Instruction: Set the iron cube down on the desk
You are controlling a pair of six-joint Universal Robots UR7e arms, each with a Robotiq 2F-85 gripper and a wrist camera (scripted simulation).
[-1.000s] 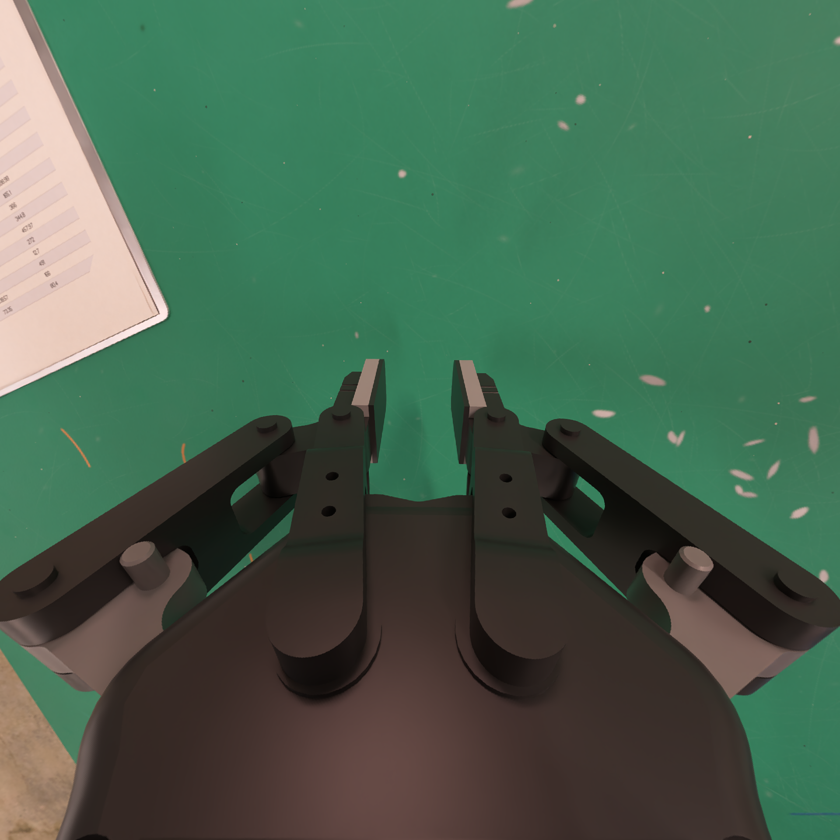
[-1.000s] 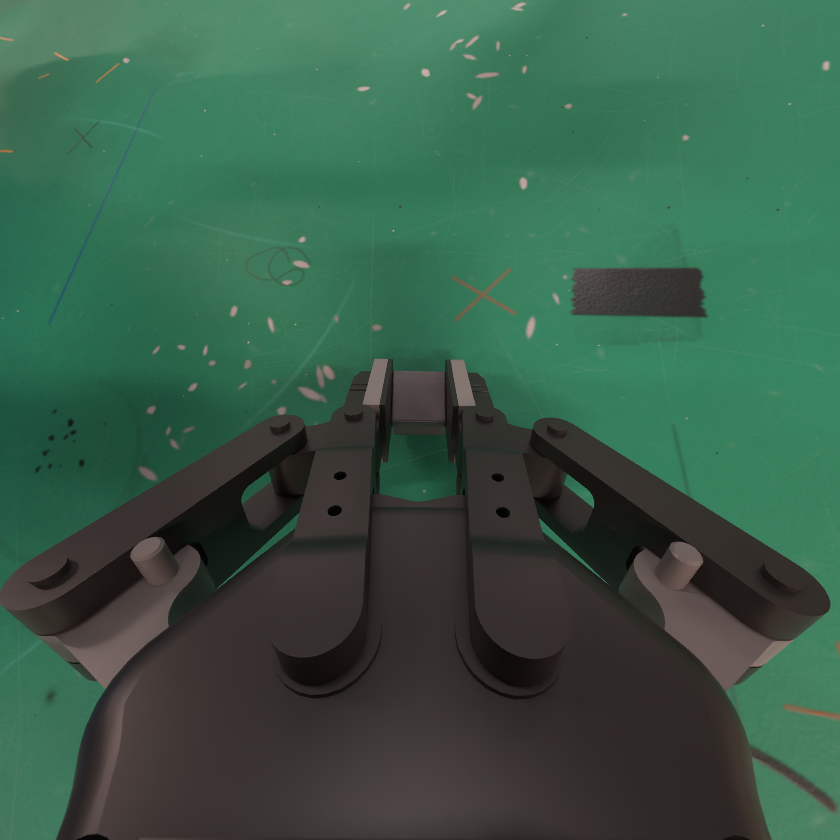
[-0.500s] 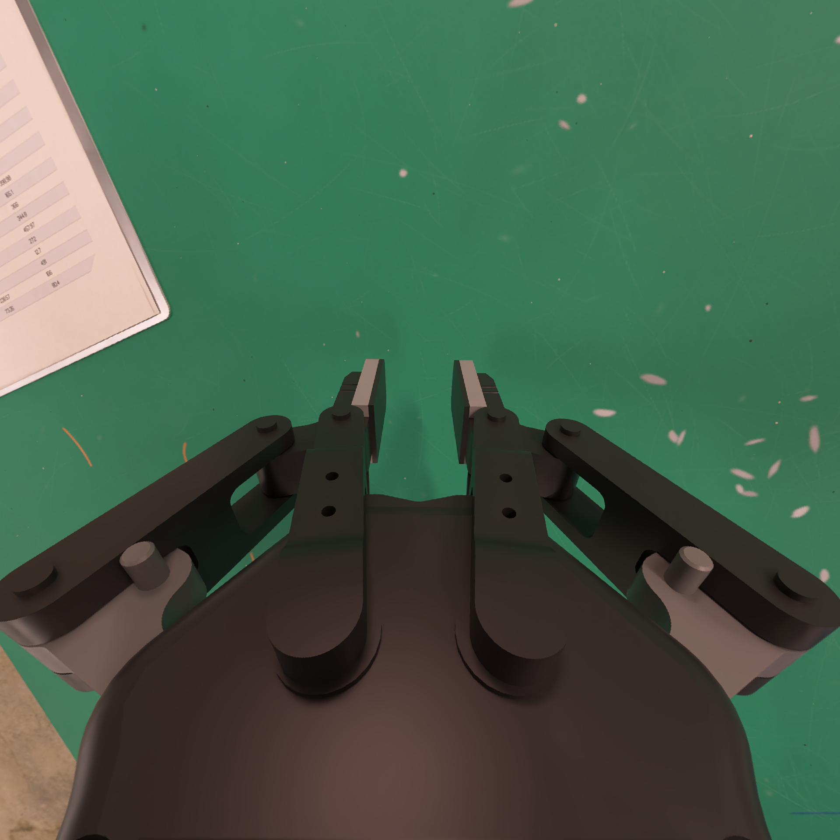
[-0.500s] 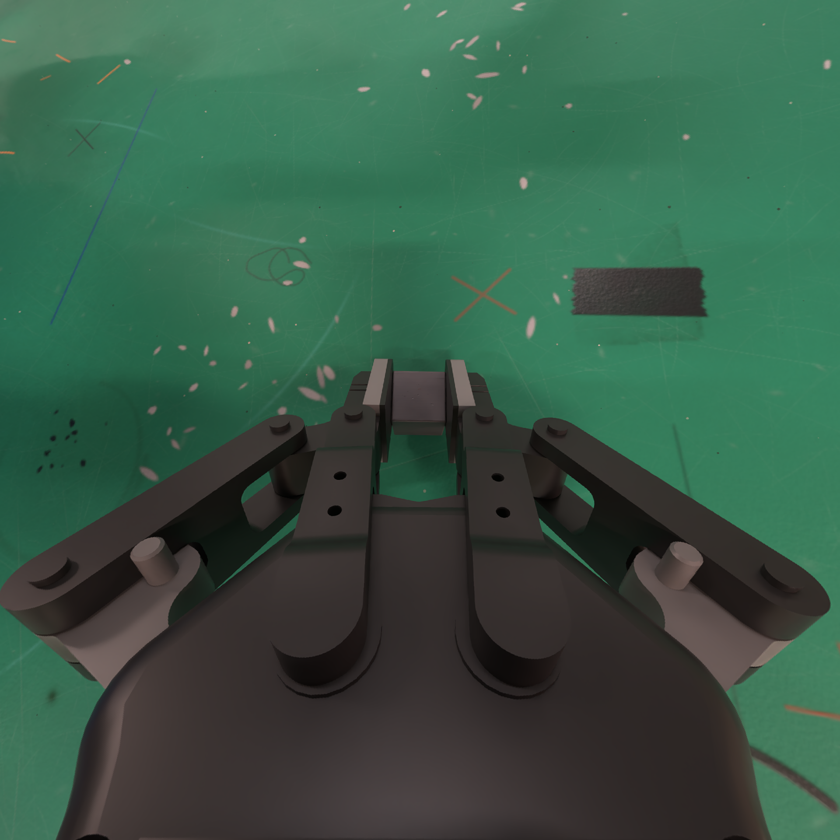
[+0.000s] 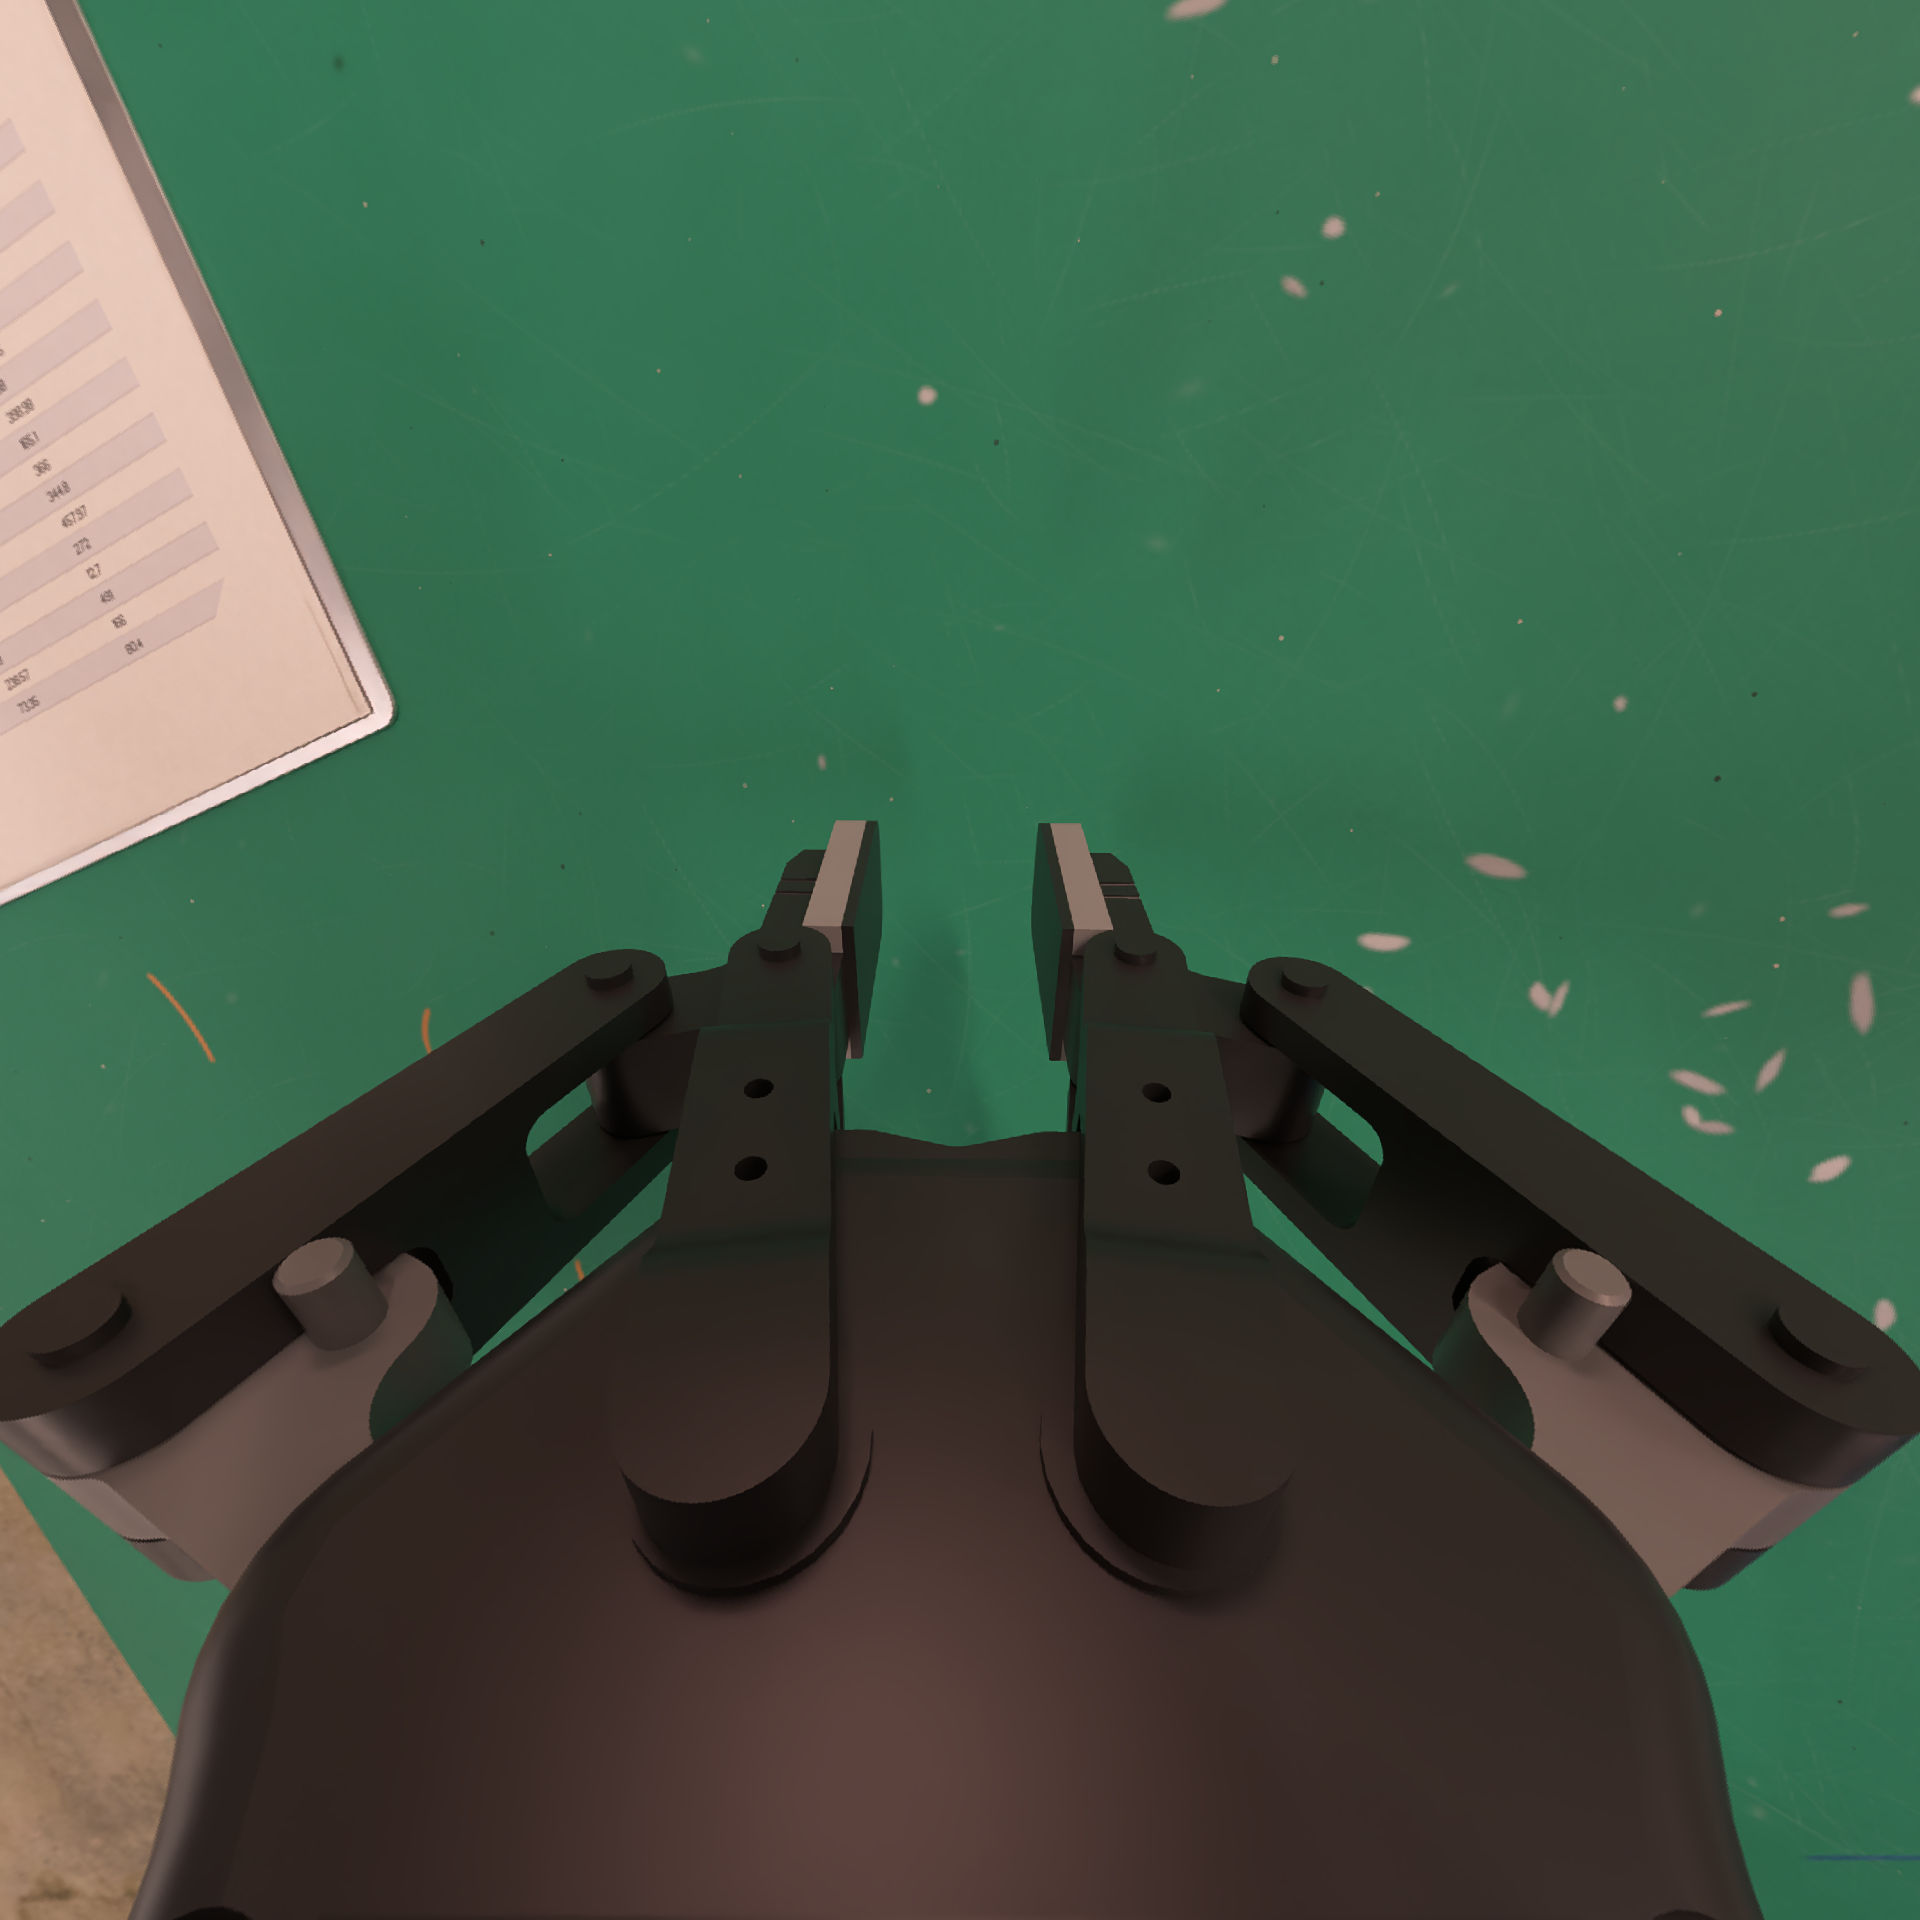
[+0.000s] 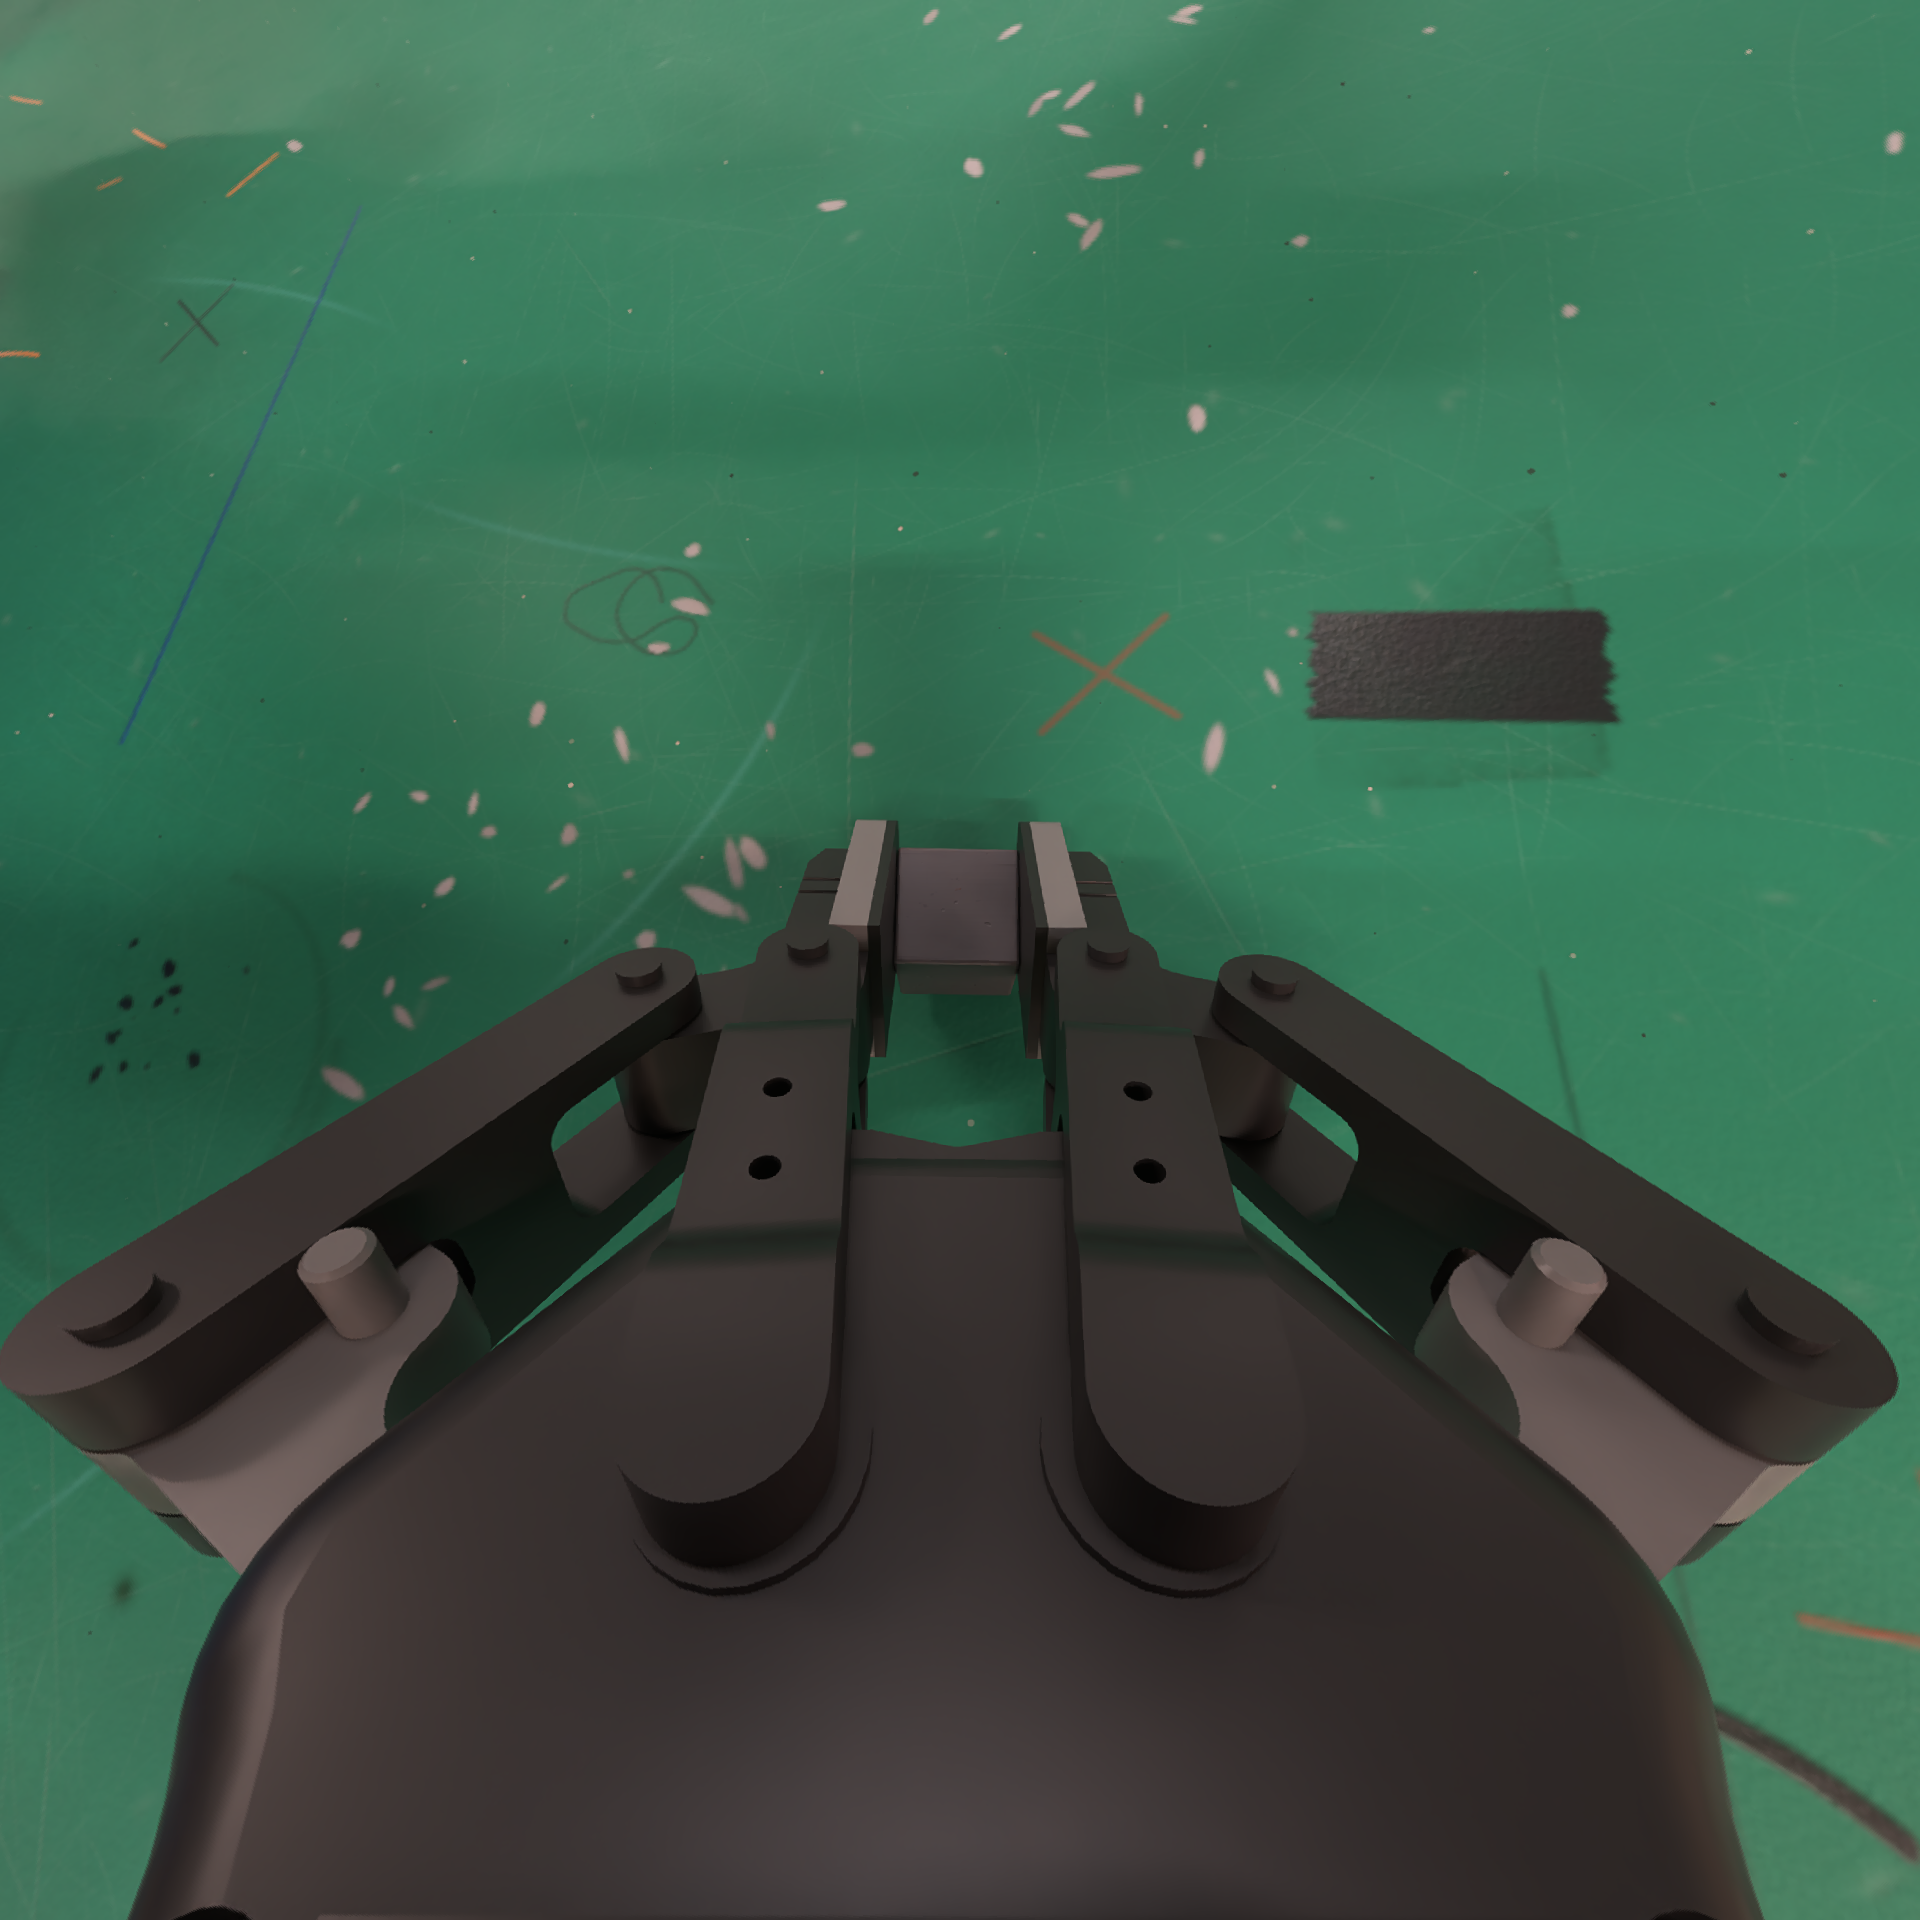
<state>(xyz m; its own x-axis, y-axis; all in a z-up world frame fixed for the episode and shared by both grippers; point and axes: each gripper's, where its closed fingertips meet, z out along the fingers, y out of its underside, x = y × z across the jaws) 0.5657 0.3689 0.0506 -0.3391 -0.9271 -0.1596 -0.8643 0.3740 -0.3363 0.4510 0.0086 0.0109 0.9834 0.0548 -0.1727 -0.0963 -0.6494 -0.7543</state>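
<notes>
Right gripper (image 6: pixel 957 914) jaws clamped on the iron cube (image 6: pixel 956 906), held over the green surface (image 6: pixel 935 468), black tape strip (image 6: pixel 1460 665) off to the side. Left gripper (image 5: pixel 957 914) jaws apart, nothing between them; printed sheet (image 5: pixel 125 468) lies flat nearby.

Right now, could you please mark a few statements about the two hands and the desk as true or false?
1. The right hand grips the iron cube. True.
2. The left hand also holds a cube. False: nothing lies between its parted fingers.
3. A printed sheet lies on the desk, up and left of the left hand. True.
4. A strip of black tape sits left of the right hand. False: it lies to the right.
5. An orange cross mark lies beside the tape. True.
</notes>
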